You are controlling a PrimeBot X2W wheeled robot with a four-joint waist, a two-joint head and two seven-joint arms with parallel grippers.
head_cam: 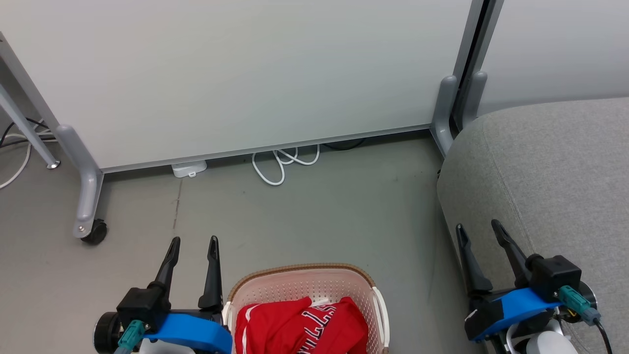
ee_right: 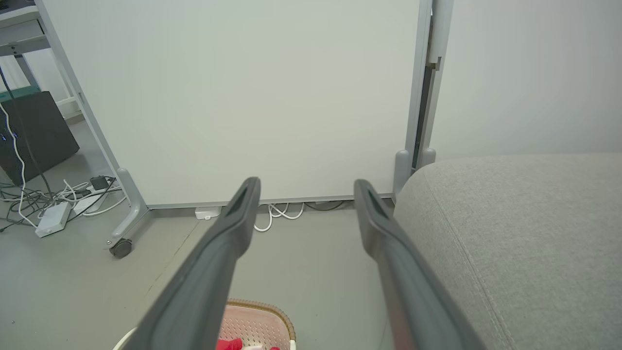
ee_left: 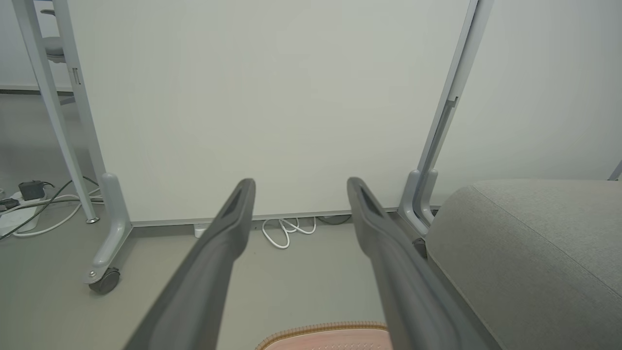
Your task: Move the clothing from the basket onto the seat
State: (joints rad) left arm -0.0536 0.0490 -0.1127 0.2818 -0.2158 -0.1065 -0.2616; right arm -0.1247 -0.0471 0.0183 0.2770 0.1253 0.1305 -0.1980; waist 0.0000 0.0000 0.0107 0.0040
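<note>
Clothing, red, heaped inside basket, lettered jersey uppermost. Left gripper just left of basket rim, jaws parted wide, holding nothing. Right gripper well right of basket, likewise wide and empty. Seat right of basket, apart from it.

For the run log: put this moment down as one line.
phase: before pickup | clothing: in basket | seat: right of basket | left gripper: open, holding nothing | right gripper: open, holding nothing
</note>
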